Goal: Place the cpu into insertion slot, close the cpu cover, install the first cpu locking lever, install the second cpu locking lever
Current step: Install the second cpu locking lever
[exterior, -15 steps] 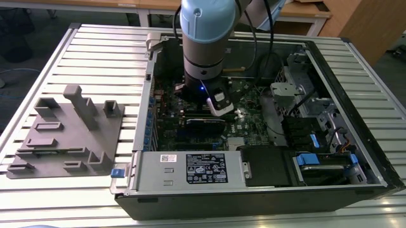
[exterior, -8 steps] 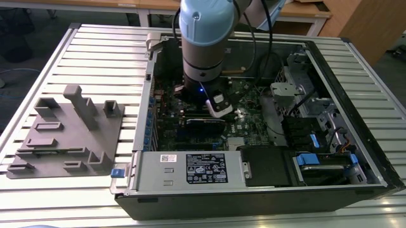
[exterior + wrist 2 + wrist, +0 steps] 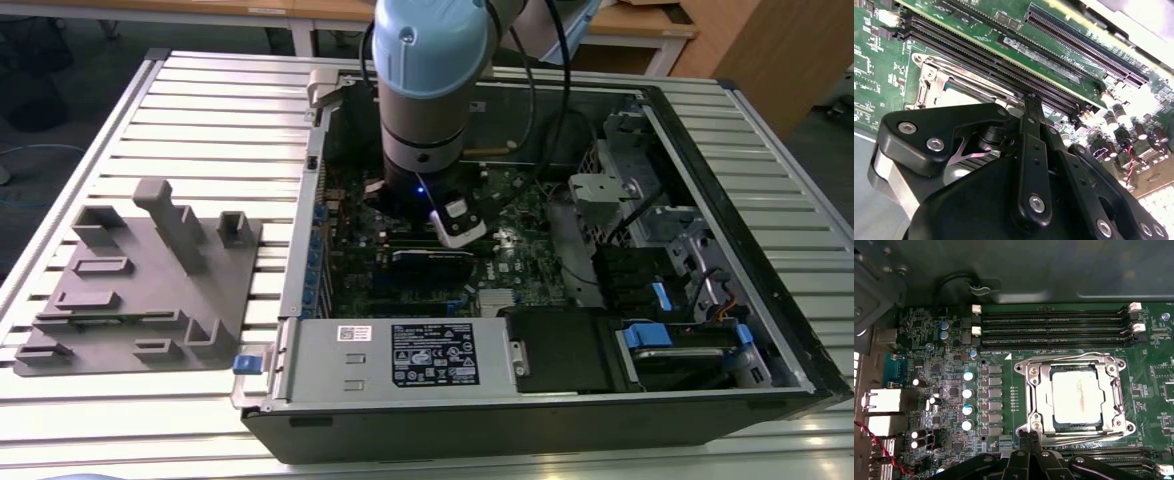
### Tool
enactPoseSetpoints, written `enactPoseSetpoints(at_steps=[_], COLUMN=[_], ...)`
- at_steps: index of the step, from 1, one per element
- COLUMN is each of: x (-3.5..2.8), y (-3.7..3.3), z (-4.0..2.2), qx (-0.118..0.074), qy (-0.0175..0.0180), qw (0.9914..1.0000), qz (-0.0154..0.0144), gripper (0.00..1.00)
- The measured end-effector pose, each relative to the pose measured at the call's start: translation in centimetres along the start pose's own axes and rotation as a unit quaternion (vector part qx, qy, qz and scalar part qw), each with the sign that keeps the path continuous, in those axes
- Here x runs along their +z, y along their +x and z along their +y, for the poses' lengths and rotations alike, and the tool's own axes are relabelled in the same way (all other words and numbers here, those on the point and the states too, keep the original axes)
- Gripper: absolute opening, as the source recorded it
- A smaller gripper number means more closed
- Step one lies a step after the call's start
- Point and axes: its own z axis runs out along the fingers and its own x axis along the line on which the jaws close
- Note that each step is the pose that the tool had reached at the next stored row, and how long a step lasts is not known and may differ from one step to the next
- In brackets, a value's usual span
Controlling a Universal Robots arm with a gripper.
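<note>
In the first wrist view the cpu [image 3: 1077, 395], with its pale metal top, lies flat in the insertion slot [image 3: 1121, 432]. The silver cpu cover [image 3: 1040, 390] is folded down around it, with the chip showing through its window. Thin wire levers run along two opposite sides of the frame; one lever [image 3: 1069, 359] lies beside the memory slots. My gripper [image 3: 1027, 436] is shut, its tips at one corner of the socket, and I see nothing between them. The second wrist view shows the shut gripper [image 3: 1030, 97] beside the socket's metal frame [image 3: 934, 82]. In the exterior view the gripper [image 3: 458, 225] hangs inside the open computer case.
Long black memory slots [image 3: 1054, 330] run beside the socket. A row of capacitors [image 3: 968, 400] and red-black wires [image 3: 874, 440] stand nearby. Inside the case are a black card [image 3: 430, 262], the power supply [image 3: 400, 355] and a drive cage [image 3: 641, 240]. A grey fixture [image 3: 140, 275] lies at the exterior view's left.
</note>
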Motion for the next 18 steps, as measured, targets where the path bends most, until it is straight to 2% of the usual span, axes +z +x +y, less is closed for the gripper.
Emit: enactPoseSetpoints(at_steps=[1,7,18], x=[0.07,0.02,0.4], y=[-0.01,0.03,0.58], z=[0.02,0.0,-0.12], qx=[0.0,0.0,0.0], qy=[-0.0017,-0.0009,-0.0002], qw=[1.0,1.0,1.0], qz=[-0.0004,-0.0003,-0.0017], gripper=[0.11,0.11,0.11])
